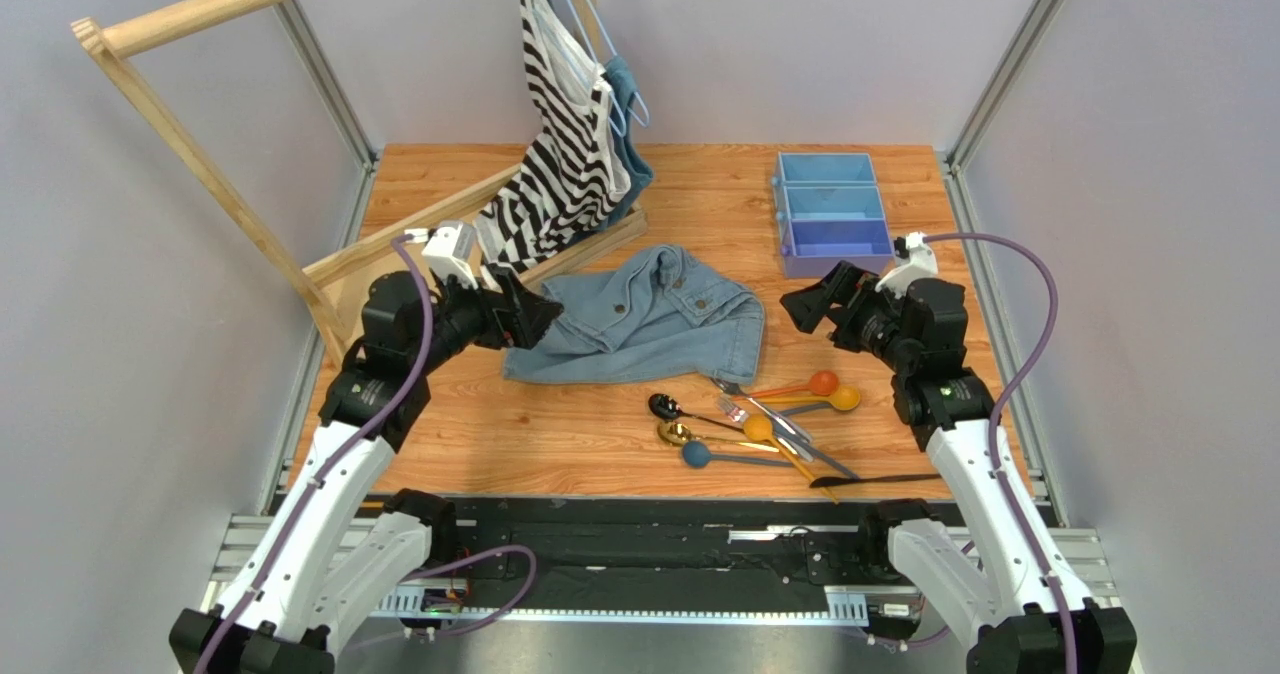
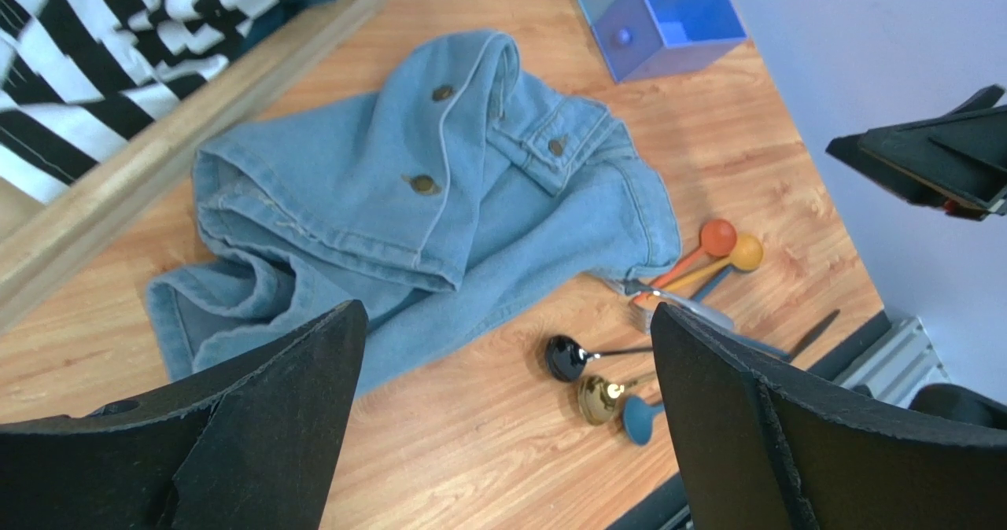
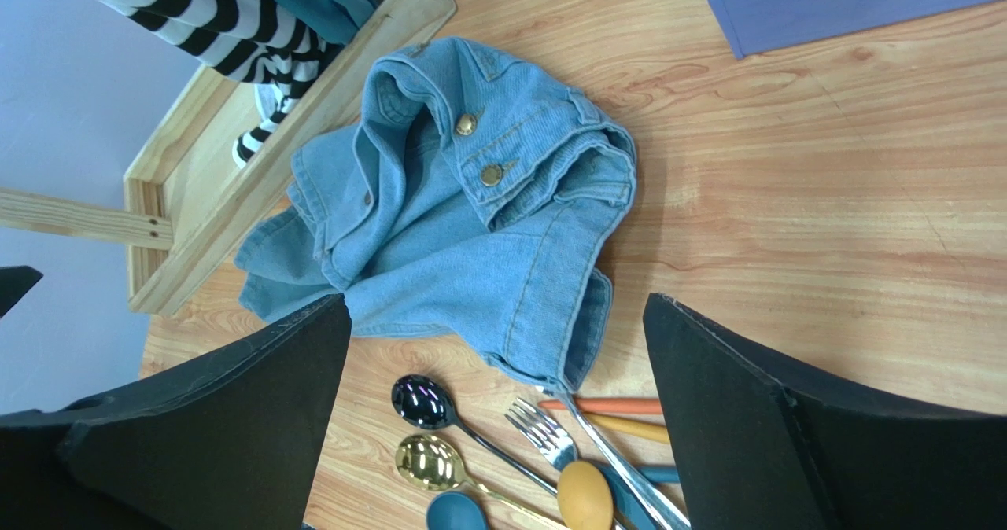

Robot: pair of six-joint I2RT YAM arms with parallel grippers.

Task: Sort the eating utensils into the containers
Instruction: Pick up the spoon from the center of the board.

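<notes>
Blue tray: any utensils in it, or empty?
Empty of utensils: the top view shows bare floors in all three compartments of the tray; the utensils lie heaped on the table.

You see the whole table [image 1: 579, 437] from high at its near edge, looking down and forward; your left wrist view looks right, your right wrist view left, both close over it; all three share the jacket [image 1: 646, 314] and spoons [image 1: 824, 385].

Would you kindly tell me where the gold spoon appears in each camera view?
Top external: gold spoon, low centre, below the denim jacket.
Left wrist: gold spoon, bottom, right of centre.
Right wrist: gold spoon, bottom, left of centre.
Shared landmark: the denim jacket.
</notes>
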